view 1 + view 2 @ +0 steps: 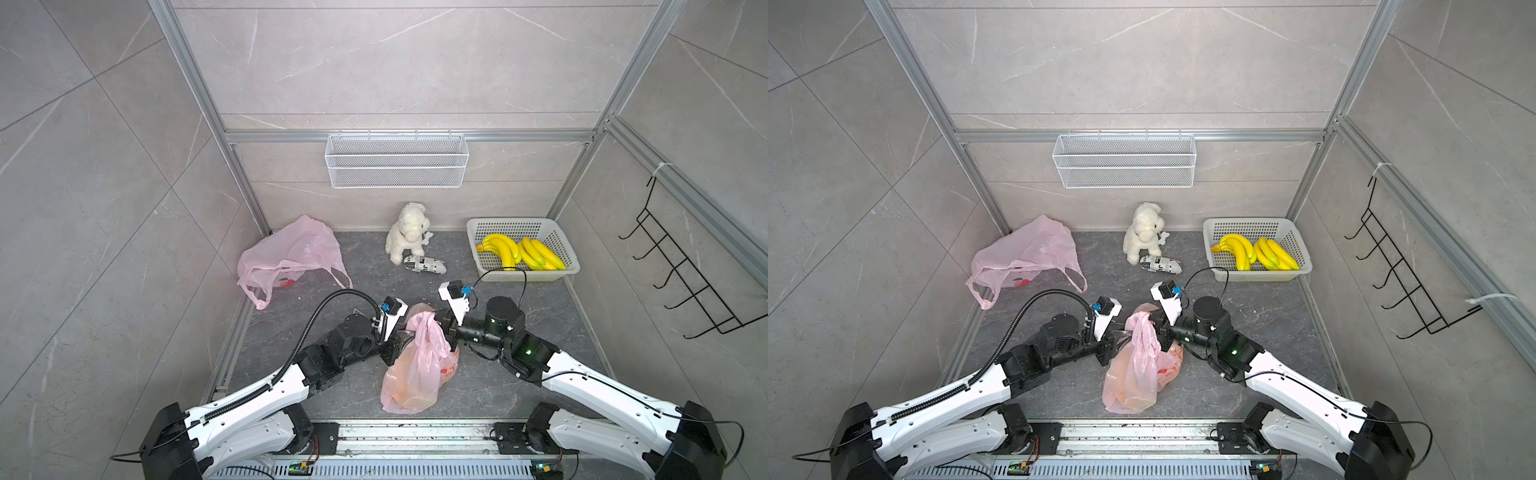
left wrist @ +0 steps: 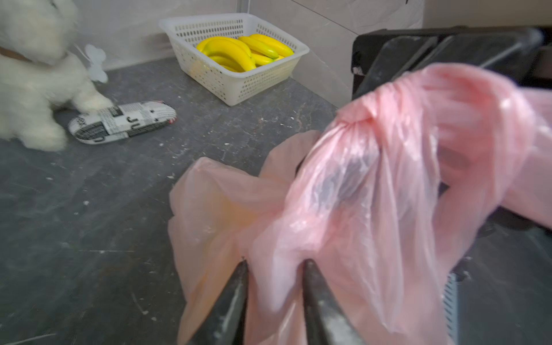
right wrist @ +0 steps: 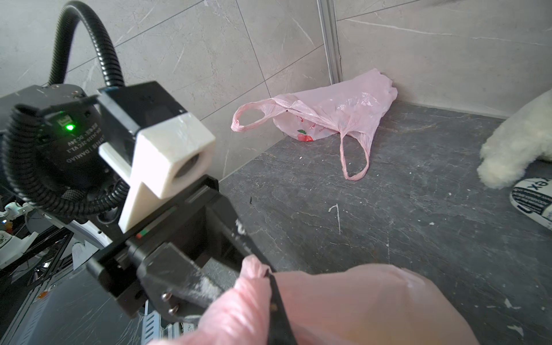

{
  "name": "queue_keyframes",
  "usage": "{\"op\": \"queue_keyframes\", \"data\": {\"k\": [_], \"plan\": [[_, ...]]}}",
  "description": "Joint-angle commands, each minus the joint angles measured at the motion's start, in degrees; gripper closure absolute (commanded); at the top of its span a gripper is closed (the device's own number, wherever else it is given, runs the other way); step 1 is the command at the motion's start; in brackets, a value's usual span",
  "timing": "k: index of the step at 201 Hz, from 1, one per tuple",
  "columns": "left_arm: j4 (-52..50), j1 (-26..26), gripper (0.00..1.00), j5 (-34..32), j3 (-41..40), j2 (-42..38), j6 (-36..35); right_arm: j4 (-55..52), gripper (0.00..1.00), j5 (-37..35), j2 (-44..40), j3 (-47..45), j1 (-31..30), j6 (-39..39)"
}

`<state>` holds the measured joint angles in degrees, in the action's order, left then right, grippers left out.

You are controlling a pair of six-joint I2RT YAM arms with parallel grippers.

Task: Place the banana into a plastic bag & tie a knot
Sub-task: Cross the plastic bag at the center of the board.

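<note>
Two grippers meet over pink bag (image 1: 411, 374), which lies at 6 o'clock on the floor, near the front rail. Bag neck points to 12, body sags toward 6.

Banana (image 1: 409, 395): a yellow-orange blur shows thru the film low in the bag. Judged to be the fruit, already inside. More bananas (image 1: 523, 251) sit in the white basket (image 1: 519, 222) at 2 o'clock. Spare bag (image 1: 291, 253) at 10 o'clock, well apart from the work.

R gripper (image 1: 445, 329): at bag neck's 3 o'clock, jaws closed, clamping a gathered handle; bunched plastic fans out from it in L wrist view.

L gripper (image 2: 276, 265): at neck's 9 o'clock. Fingers (image 2: 310, 277) narrowly apart w/ pink film between them. Can't tell if it's pinching or just straddling the film.

Step, as judged: loading done, knot stage. Handles look drawn together and twisted at the neck. Whether a wrap has been passed thru: can't tell, too crumpled.

Next move calls for:
- L needs a sure pinch on its handle first.
- Then pull opposite ways, L to 9, R to 3, to cinch.
- Keep tension even; thin film likely slips or tears.
</note>
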<state>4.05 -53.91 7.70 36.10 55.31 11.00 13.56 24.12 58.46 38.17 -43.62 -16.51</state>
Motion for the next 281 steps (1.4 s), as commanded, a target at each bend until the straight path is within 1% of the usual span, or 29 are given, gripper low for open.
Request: {"op": "queue_keyframes", "data": {"k": [1,13,29,50,66,96,108,121,135,148,164,181,196,205,218,229,244,252,270,281], "plan": [[4.04,0.16,0.91,5.39,2.49,0.62,-0.19,2.57,1.00,-0.90,-0.01,0.59,0.23,-0.56],[4.16,0.10,1.00,6.27,2.47,0.68,-0.14,2.17,1.00,-2.49,-0.16,0.50,0.20,-0.13],[5.42,0.07,1.00,6.39,1.84,-0.09,0.76,1.19,1.00,-5.70,-0.72,0.17,0.19,0.29],[7.13,-0.01,1.00,8.38,0.63,-1.30,1.74,1.14,1.00,-9.65,-1.74,-0.53,0.21,0.30],[8.25,-0.30,1.00,9.69,-0.12,-1.96,2.22,0.79,1.00,-11.20,-1.72,-0.39,0.19,0.65],[10.00,-0.73,1.00,9.74,-1.02,-3.59,2.53,0.19,1.00,-13.58,-1.50,-0.30,0.11,1.98],[9.98,-0.71,1.00,9.92,-0.81,-3.25,2.49,0.04,1.00,-13.99,-1.50,-0.20,0.10,2.10],[10.01,-0.89,1.00,11.56,-0.18,-1.81,2.36,0.90,1.00,-14.04,-1.50,-0.36,0.12,1.29],[10.27,-1.57,1.00,14.19,1.01,1.72,2.44,3.34,1.00,-12.90,-1.10,-0.68,0.11,-0.71],[10.23,-2.53,1.00,15.26,2.49,5.61,2.19,6.50,1.00,-10.88,-0.14,-0.91,0.11,-3.30],[10.36,-3.31,1.00,14.82,3.77,9.06,2.37,11.02,1.00,-9.66,0.91,-1.83,0.06,-6.46],[11.80,-3.31,1.00,13.30,3.50,10.05,2.84,14.70,1.00,-8.40,2.02,-2.58,0.06,-9.03],[12.10,-3.38,0.92,11.89,3.12,9.19,2.97,15.66,1.00,-7.13,2.69,-2.66,0.06,-9.85],[11.26,-3.31,0.85,11.17,3.03,8.33,3.14,16.09,1.00,-6.69,2.97,-2.92,0.11,-10.14],[9.37,-3.33,0.75,8.45,2.75,6.13,3.02,16.11,1.00,-6.27,3.07,-3.10,0.11,-10.12],[8.27,-3.31,0.64,5.64,1.78,3.48,3.07,16.12,1.00,-6.11,3.05,-3.36,0.19,-10.11],[7.68,-3.31,0.54,1.87,-0.42,-0.91,3.26,16.39,1.00,-5.73,3.23,-3.63,0.14,-10.17],[6.44,-3.30,0.52,0.16,-1.24,-3.29,3.31,16.81,1.00,-5.30,3.46,-3.76,0.28,-10.40],[3.21,-3.08,0.52,-3.57,-2.31,-8.18,3.28,17.91,1.00,-4.14,3.94,-3.81,0.37,-11.00],[1.49,-3.00,0.55,-5.37,-2.17,-10.24,3.45,18.08,1.00,-3.20,4.19,-3.59,0.44,-11.07]]}}
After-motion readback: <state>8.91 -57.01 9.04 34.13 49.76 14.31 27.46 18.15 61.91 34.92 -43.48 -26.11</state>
